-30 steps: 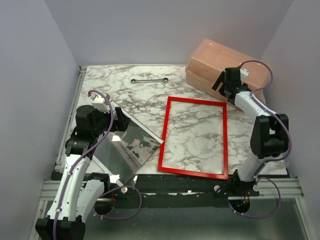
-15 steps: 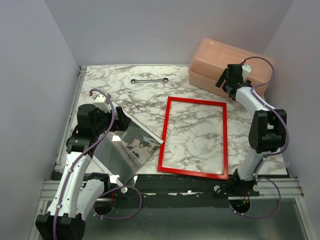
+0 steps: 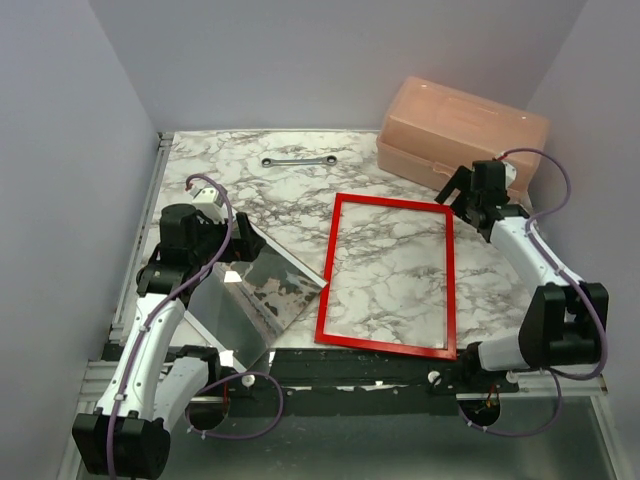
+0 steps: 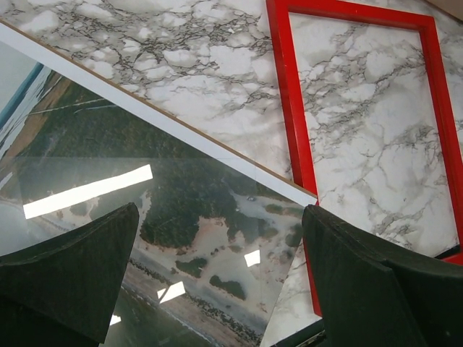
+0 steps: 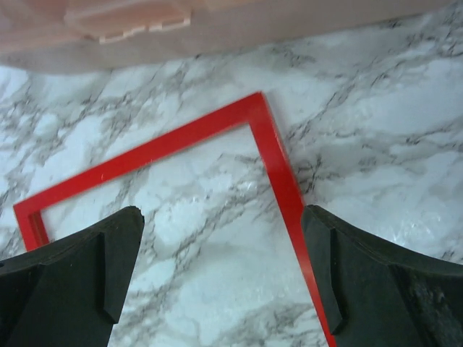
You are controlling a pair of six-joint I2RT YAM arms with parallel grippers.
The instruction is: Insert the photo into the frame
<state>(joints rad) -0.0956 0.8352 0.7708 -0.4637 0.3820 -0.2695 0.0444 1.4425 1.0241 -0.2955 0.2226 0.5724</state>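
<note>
Noted right gripper swung down from pink box to far right corner of frame. Found left gripper spread wide, empty, above photo lying flat at left under clear pane, corner reaching frame's left side. Saw right jaws wide apart too, gripping nothing.

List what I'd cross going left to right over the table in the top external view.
the photo → the frame → the right gripper, open by the frame's far right corner. Left out: the left gripper, over the photo; the wrench and the pink box, whose spans overlap others.
</note>
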